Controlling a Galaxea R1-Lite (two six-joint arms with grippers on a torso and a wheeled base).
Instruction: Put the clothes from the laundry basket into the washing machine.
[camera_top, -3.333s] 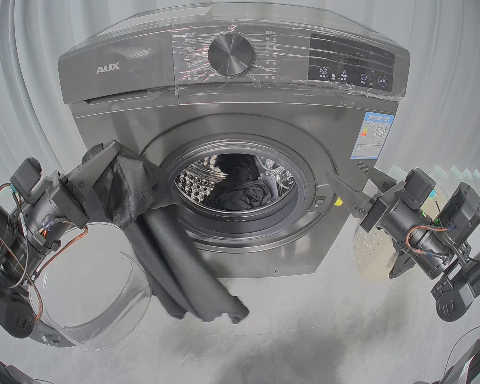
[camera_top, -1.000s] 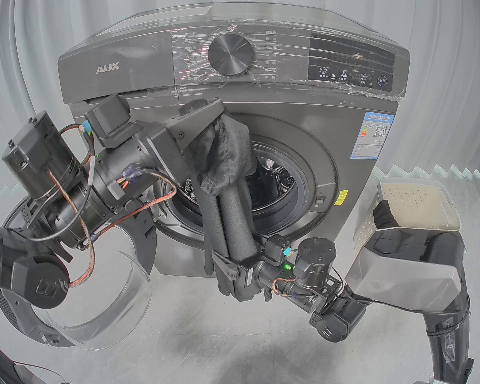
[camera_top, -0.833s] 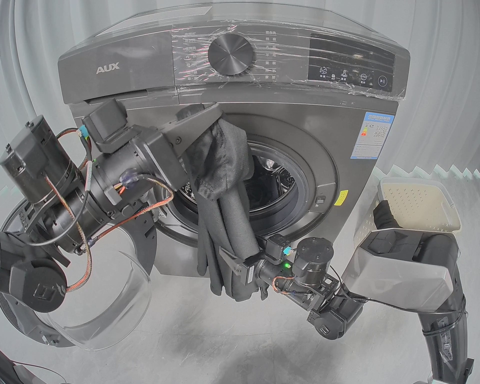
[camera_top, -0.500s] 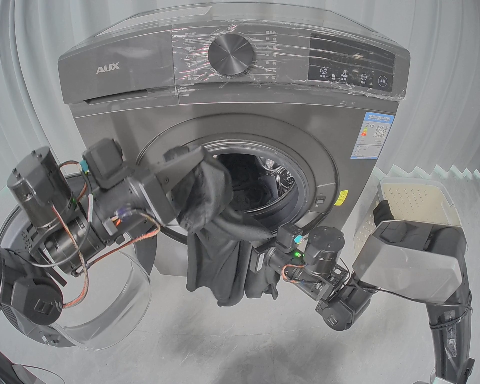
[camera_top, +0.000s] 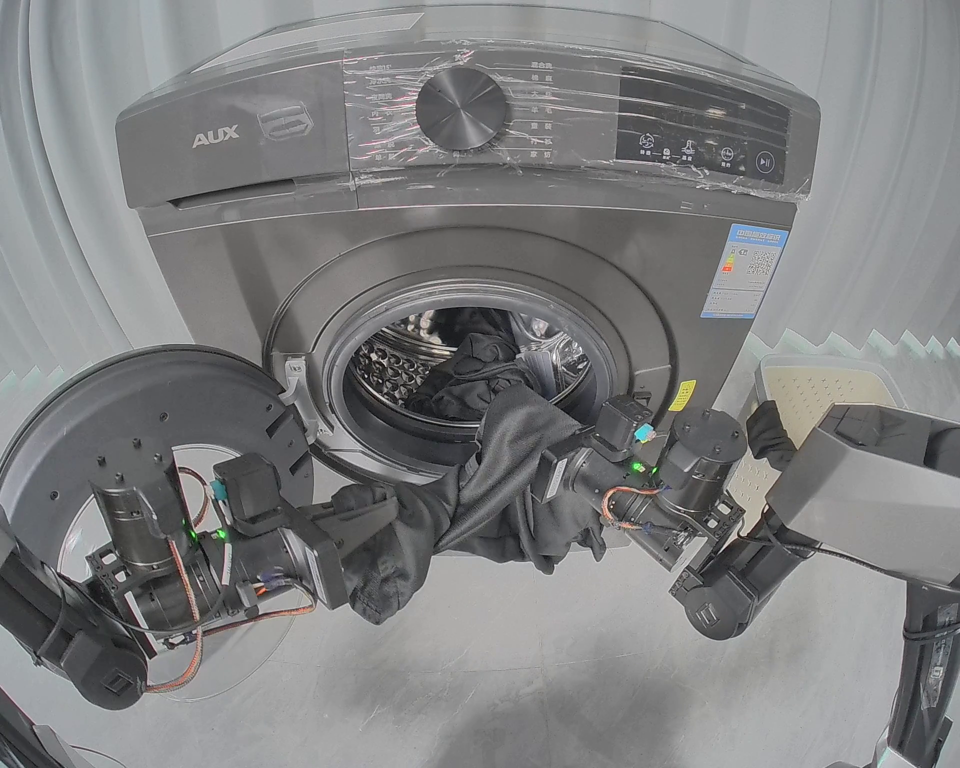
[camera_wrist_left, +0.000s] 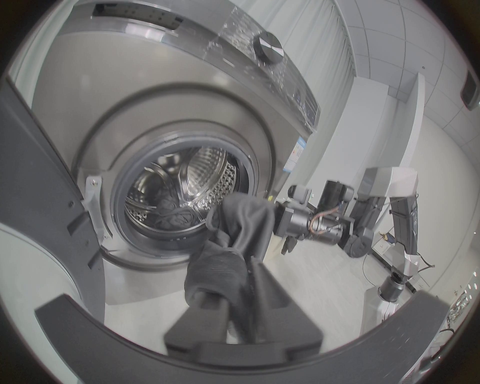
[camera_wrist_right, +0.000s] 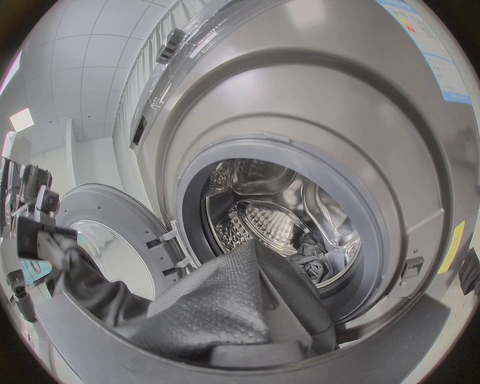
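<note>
1. The left gripper (camera_top: 378, 508), low before the open round door (camera_top: 150, 410), has its jaws clenched on 1 end of a dark grey fabric garment (camera_top: 500, 440)
2. The right gripper (camera_top: 540, 472), jaws grasping the same garment, holds it at the lower mouth of the grey front-loading washing machine (camera_top: 450, 235)
3. More dark clothes (camera_top: 465, 375) lie in the drum; a cream perforated laundry basket (camera_top: 825, 395) stands right of the machine

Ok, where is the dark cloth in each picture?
Head view: the dark cloth sags between the left tool and right tool, at the lower edge of the washer's round opening.
Left wrist view: cloth close up, beside the opening.
Right wrist view: cloth close up, before the opening.
Shared landmark: the round opening.
</note>
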